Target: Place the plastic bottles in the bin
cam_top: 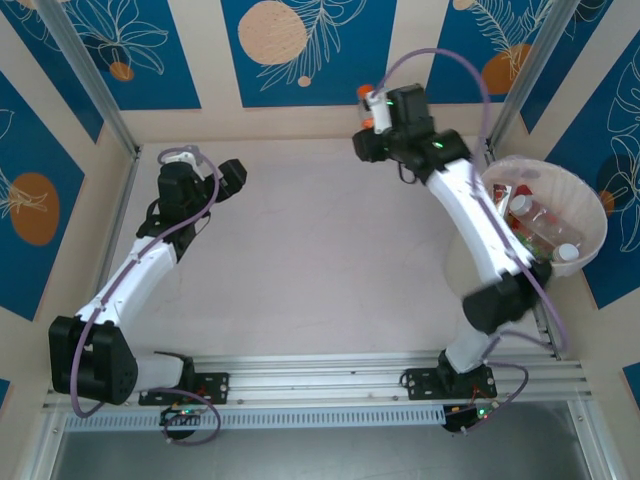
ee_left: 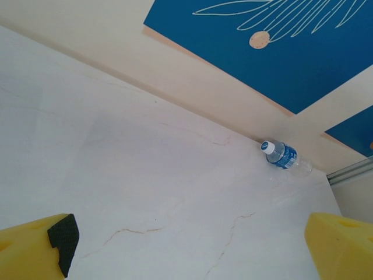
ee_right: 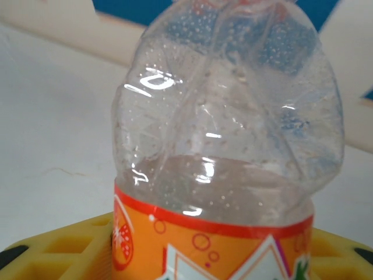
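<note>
The light here is bright and even, coming from above; shadows on the pale table (cam_top: 330, 250) are weak, with soft edges. The white shell of the right arm (cam_top: 470, 215) is nearly washed out. Small glints sit on the orange-labelled bottle (ee_right: 227, 116), a little blurred so close; the far blue-labelled bottle (ee_left: 282, 156) looks fairly sharp.

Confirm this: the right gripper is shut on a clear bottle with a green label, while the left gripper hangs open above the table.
Wrong on the colour: the label is orange, not green, as the right wrist view shows. The rest stands: the right gripper is shut on the clear bottle and the left gripper hangs open above the table.
</note>
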Controlling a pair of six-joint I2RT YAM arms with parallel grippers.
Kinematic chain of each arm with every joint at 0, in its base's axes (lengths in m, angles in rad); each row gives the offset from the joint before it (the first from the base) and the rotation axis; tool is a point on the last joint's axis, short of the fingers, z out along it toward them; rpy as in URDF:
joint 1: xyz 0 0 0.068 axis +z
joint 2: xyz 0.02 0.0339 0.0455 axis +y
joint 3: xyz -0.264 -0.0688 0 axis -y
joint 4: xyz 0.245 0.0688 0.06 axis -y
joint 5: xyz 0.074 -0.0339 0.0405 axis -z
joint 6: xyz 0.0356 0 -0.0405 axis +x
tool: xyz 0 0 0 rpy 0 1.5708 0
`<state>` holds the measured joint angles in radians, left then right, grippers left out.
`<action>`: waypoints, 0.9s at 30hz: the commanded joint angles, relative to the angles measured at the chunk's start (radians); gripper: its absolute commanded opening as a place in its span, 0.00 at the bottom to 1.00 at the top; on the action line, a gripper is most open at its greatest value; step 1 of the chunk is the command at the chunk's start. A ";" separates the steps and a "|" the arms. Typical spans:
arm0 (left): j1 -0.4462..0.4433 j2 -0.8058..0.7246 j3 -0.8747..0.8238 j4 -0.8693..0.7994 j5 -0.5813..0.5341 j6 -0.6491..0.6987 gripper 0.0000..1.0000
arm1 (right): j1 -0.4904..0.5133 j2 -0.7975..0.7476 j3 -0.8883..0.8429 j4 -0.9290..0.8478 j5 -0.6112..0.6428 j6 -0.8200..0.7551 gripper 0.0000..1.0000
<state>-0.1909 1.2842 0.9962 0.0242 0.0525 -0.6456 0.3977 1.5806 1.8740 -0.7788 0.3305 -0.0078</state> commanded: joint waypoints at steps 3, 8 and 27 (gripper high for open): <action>0.004 0.011 -0.016 0.070 0.045 -0.001 1.00 | -0.096 -0.301 -0.147 -0.189 0.080 0.028 0.44; 0.005 0.036 -0.021 0.097 0.073 -0.025 1.00 | -0.311 -0.532 -0.228 -0.255 0.062 -0.066 0.41; 0.007 0.051 -0.062 0.098 0.093 -0.029 1.00 | -0.609 -0.545 -0.356 -0.299 0.076 -0.422 1.00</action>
<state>-0.1905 1.3346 0.9443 0.0940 0.1299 -0.6727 -0.2081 1.0500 1.4864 -1.0943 0.4229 -0.4286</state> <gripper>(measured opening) 0.999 0.919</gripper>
